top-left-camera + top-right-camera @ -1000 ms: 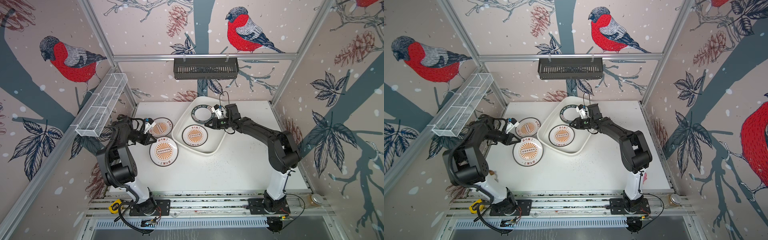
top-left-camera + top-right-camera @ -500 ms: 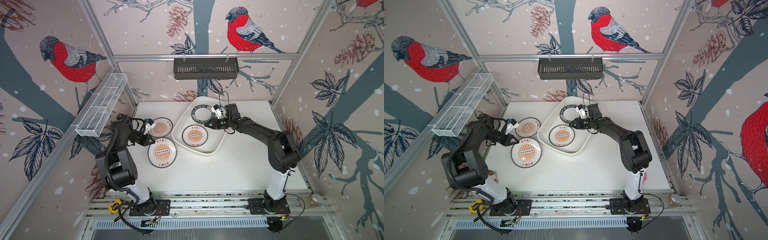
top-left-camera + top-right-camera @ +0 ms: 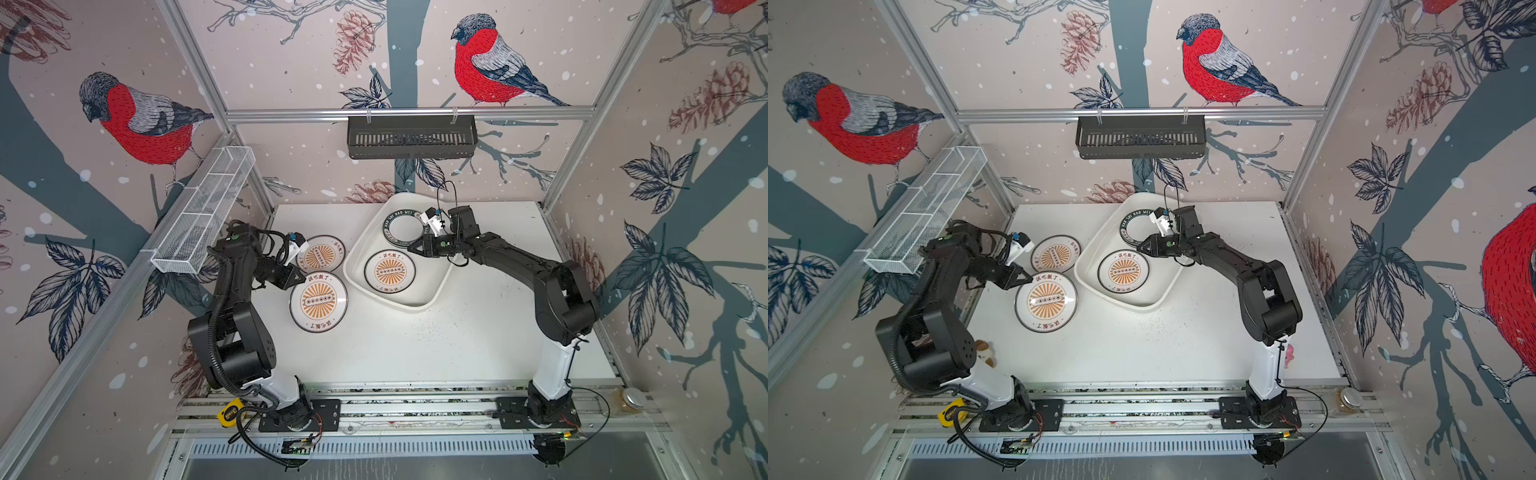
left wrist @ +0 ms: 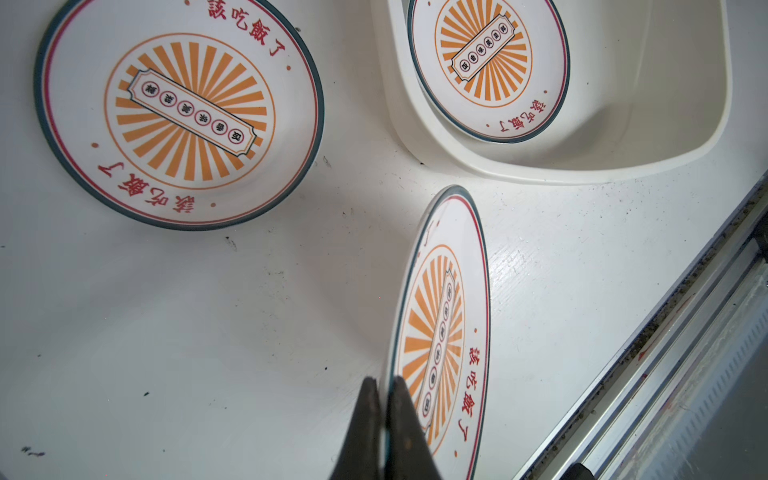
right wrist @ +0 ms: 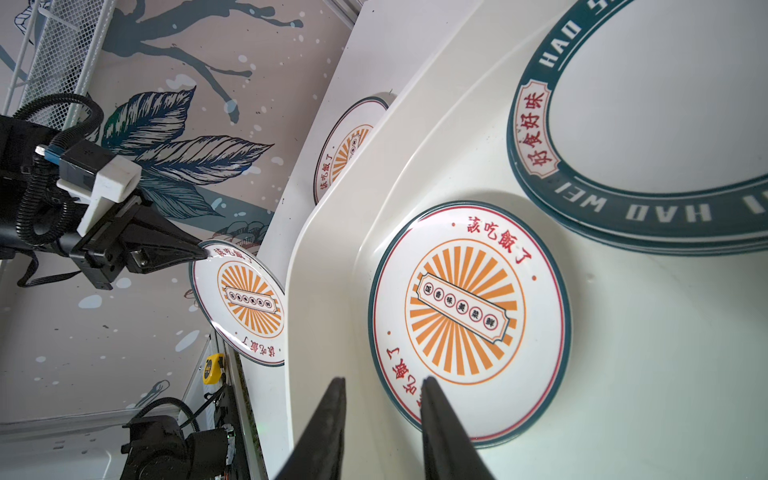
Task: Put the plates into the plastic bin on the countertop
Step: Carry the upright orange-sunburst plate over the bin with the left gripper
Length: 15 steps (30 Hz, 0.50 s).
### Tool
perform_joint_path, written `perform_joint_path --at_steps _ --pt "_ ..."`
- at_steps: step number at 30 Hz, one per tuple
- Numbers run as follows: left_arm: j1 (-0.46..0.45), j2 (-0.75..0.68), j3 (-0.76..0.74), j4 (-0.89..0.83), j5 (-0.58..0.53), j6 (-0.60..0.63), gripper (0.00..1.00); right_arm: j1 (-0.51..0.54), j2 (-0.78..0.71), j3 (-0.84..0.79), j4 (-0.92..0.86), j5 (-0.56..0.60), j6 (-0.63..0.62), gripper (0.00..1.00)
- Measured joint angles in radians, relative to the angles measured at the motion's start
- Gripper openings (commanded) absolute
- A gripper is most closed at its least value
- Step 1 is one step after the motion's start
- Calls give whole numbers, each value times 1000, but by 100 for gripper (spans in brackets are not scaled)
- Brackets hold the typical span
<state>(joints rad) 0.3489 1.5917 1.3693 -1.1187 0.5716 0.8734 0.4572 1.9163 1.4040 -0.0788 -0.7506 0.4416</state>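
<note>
My left gripper [image 3: 301, 277] [image 4: 384, 384] is shut on the rim of a white plate with an orange sunburst centre [image 3: 318, 302] [image 4: 440, 332], held just above the white countertop [image 3: 415, 353]. A second sunburst plate [image 3: 322, 257] [image 4: 178, 112] lies flat on the countertop behind it. To the right sits the white plastic bin [image 3: 415, 307] [image 5: 316, 257], holding a third sunburst plate [image 3: 390, 271] [image 5: 469, 316] and stacked dark-green banded plates [image 3: 405, 228] [image 5: 623, 212]. My right gripper [image 3: 411, 248] [image 5: 383, 380] hovers open over the bin, nothing between its fingers.
A black slatted basket [image 3: 411, 143] hangs on the back wall. A white wire-mesh basket [image 3: 203, 216] runs along the left wall. A yellow tape measure [image 3: 228, 413] lies on the front rail. Dark specks dot the countertop in front of the bin.
My left gripper has drawn the held sunburst plate slightly to the left and a little higher. The right arm has stayed where it was.
</note>
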Motion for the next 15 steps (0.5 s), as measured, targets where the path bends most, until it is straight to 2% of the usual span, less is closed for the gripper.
perform_joint_path --at_steps 15 --pt "-1 -10 132 -101 -26 50 0 4 8 27 -4 -32 -22 34"
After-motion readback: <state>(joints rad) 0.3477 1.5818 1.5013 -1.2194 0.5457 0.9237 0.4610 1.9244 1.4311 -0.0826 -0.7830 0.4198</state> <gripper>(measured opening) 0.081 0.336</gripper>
